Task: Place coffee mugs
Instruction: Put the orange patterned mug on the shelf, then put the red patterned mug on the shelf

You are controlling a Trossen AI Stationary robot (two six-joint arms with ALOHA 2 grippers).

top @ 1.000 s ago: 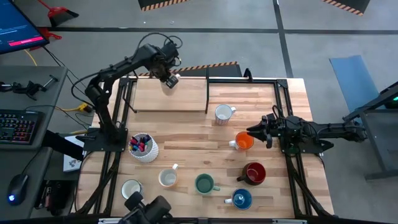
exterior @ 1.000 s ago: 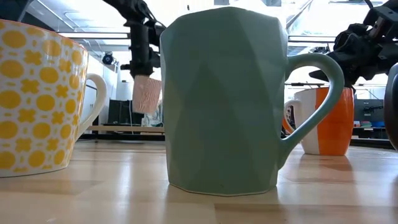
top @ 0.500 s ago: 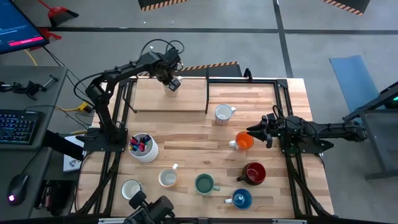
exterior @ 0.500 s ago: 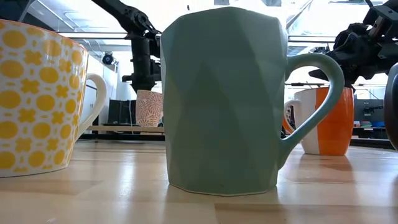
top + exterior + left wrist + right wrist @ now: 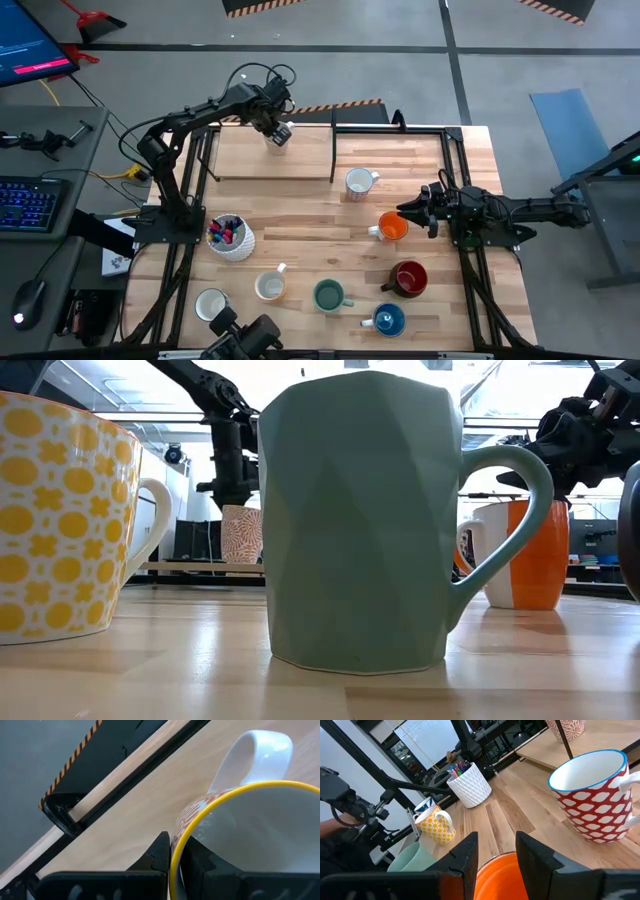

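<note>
Up top, left end effector (image 5: pixel 277 126) clamped on patterned mug (image 5: pixel 279 135) rim — right end effector (image 5: pixel 408 212) spread.

From my seat, open board everywhere around the white mug (image 5: pixel 358 182); only the orange mug (image 5: pixel 392 227) crowds it.

The whole table (image 5: pixel 300 200) and both arms are seen straight down from above. A level view across the tabletop is taken very near the green mug (image 5: pixel 360 520), which fills that frame. The left wrist camera is held tight over a yellow-rimmed mug (image 5: pixel 250 835); the orange mug (image 5: pixel 495 875) is shared by the right wrist, low and overhead views.
</note>
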